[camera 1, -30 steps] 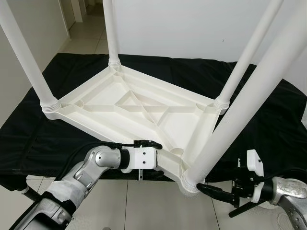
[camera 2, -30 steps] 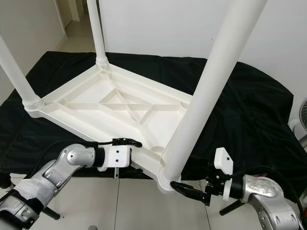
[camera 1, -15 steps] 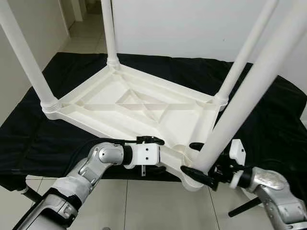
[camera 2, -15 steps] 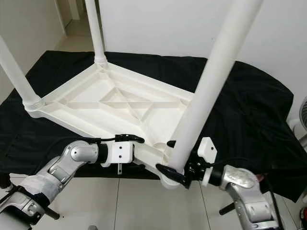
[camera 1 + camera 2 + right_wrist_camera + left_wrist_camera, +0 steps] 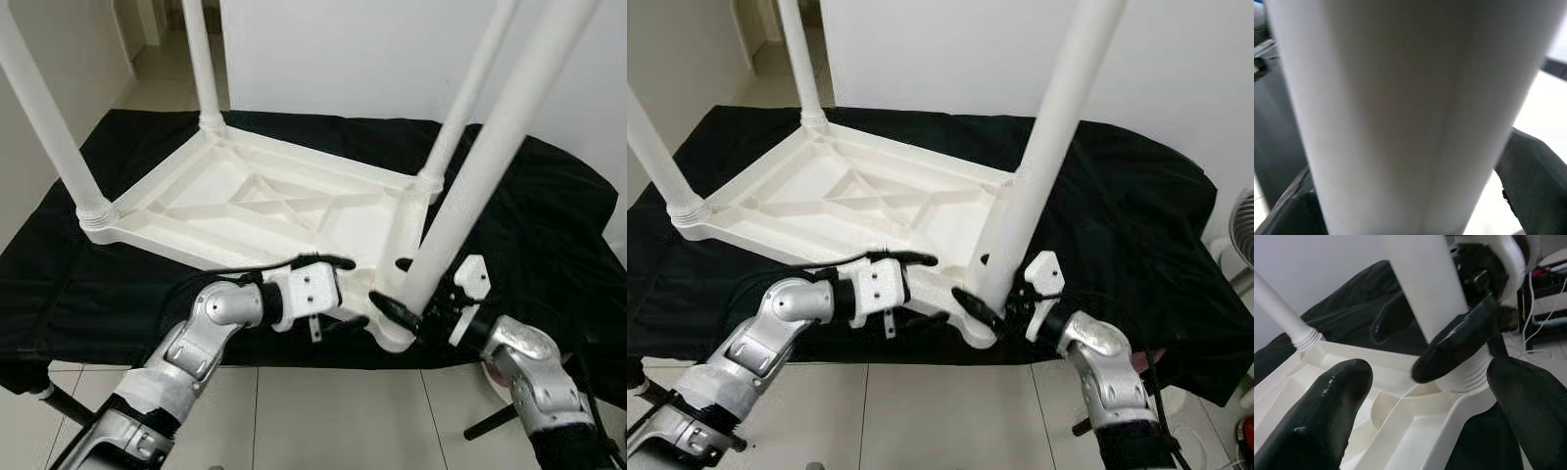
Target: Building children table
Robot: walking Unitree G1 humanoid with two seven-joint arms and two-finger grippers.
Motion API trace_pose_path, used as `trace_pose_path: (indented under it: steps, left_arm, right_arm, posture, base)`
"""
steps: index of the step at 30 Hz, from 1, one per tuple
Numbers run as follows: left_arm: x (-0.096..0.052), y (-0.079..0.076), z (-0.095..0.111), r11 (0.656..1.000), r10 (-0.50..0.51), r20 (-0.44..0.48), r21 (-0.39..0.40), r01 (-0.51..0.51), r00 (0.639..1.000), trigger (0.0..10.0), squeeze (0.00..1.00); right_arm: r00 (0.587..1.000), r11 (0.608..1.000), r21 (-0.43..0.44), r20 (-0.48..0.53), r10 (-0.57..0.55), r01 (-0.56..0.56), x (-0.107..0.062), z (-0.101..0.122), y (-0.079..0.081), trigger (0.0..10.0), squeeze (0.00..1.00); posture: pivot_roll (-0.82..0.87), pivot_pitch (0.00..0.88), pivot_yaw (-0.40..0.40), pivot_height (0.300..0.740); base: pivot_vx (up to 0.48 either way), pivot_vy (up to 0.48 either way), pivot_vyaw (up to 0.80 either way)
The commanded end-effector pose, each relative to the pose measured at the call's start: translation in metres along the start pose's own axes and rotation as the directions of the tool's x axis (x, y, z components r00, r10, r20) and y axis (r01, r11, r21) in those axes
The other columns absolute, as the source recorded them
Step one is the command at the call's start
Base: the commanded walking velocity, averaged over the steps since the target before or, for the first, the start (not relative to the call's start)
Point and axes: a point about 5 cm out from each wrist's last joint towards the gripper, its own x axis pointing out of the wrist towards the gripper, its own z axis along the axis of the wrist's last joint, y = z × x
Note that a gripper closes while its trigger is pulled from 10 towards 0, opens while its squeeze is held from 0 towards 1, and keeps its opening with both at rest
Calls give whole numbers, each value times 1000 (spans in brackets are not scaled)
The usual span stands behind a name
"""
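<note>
The white children's table (image 5: 265, 196) lies upside down on a black-covered surface, its four legs pointing up. At the near rim, close to the near-right corner, my left gripper (image 5: 338, 292) is shut on the tabletop's edge, one finger above the rim and one below. The near-right leg (image 5: 490, 157) rises from that corner. My right gripper (image 5: 980, 284) is shut around the base of this leg, a finger on each side. In the right wrist view the leg (image 5: 1400, 107) runs between the fingers. The left wrist view shows the corner socket (image 5: 1459, 377) and a right finger (image 5: 1459, 342) against the leg.
The black cloth (image 5: 549, 225) covers a low platform that ends just in front of my arms. Pale tiled floor (image 5: 323, 421) lies below. A white wall stands behind, a doorway at the back left. A fan (image 5: 1244, 230) is at the right edge.
My right gripper moved in at the corner, shut around the leg's base. My left gripper rose. The view has shifted too.
</note>
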Motion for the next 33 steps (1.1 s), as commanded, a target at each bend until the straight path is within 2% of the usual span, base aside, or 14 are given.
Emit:
trace_pose_path:
  steps: [1, 2, 3, 8, 10, 17, 25, 30, 33]
  left_arm:
    - [-2, 5, 1, 996, 81, 6, -34, -81, 997, 10000, 0]
    - [-1, 5, 2, 995, 83, 10, -47, -83, 996, 10000, 0]
    - [-1, 5, 4, 992, 102, 19, -77, -100, 995, 10000, 0]
    - [1, 5, 5, 989, 123, 18, -90, -121, 992, 10000, 0]
    - [2, 7, 4, 982, 154, 12, -110, -151, 988, 10000, 0]
    - [3, 8, 3, 974, 181, -1, -135, -180, 983, 10000, 0]
    - [2, 19, 0, 950, 264, -35, -165, -266, 964, 10000, 0]
    - [2, 23, -2, 938, 295, -52, -174, -300, 954, 10000, 0]
    - [0, 26, -6, 908, 353, -85, -207, -363, 932, 10000, 0]
  right_arm:
    - [999, 999, -29, 10, -36, 36, 3, 1, -7, 10000, 0]
    - [999, 998, -35, 17, -45, 45, 6, 2, -10, 10000, 0]
    - [998, 997, -52, 20, -57, 58, 16, 0, -14, 10000, 0]
    - [997, 994, -74, 23, -75, 76, 28, 0, -18, 10000, 0]
    - [994, 990, -88, 17, -111, 112, 35, -1, -25, 10000, 0]
    - [985, 978, -120, 12, -170, 170, 37, 1, -37, 10000, 0]
    - [962, 952, -135, 26, -273, 274, 34, 4, -59, 10000, 0]
    - [953, 946, -113, 46, -300, 304, 36, 8, -63, 10000, 0]
    - [932, 933, 32, 53, -359, 358, 42, 6, -62, 10000, 0]
  posture:
    - [-77, 0, -23, 740]
    - [-77, 0, -23, 740]
    - [-80, 3, -23, 740]
    - [-75, 5, -28, 740]
    - [-72, 9, -30, 740]
    - [-72, 9, -30, 740]
    - [-72, 9, -30, 740]
    - [-64, 4, -25, 740]
    - [-48, 7, -34, 740]
  base:
    - [0, 0, 0]
    - [0, 0, 0]
    - [0, 0, 0]
    - [0, 0, 0]
    - [0, 0, 0]
    - [0, 0, 0]
    - [0, 0, 0]
    - [0, 0, 0]
    - [0, 0, 0]
